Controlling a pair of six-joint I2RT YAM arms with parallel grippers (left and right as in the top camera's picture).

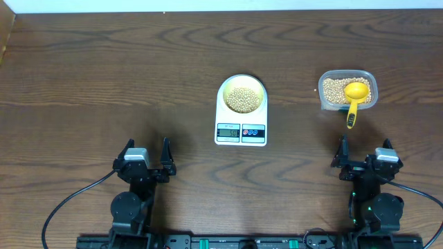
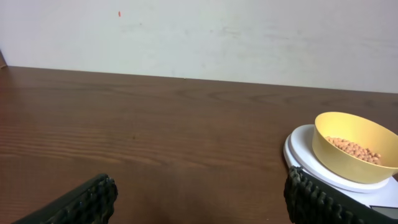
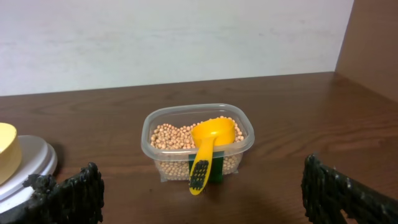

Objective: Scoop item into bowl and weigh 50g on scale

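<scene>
A pale-yellow bowl [image 1: 241,95] holding tan beans [image 1: 241,99] stands on the white scale [image 1: 241,130] at the table's middle; the bowl [image 2: 354,148] and scale [image 2: 311,163] also show at the right of the left wrist view. More beans [image 3: 171,137] fill a clear tub [image 1: 347,90] at the right, with a bright yellow scoop [image 3: 207,147] resting in it, handle over the near rim. My left gripper [image 1: 147,158] stands open near the front left, empty. My right gripper [image 1: 364,155] is open just in front of the tub, nothing between its fingers.
The dark wooden table [image 1: 104,83] runs to a pale wall at the back. A brown upright panel [image 3: 373,43] stands at the far right. Cables [image 1: 66,207] trail from both grippers outward to the front edge.
</scene>
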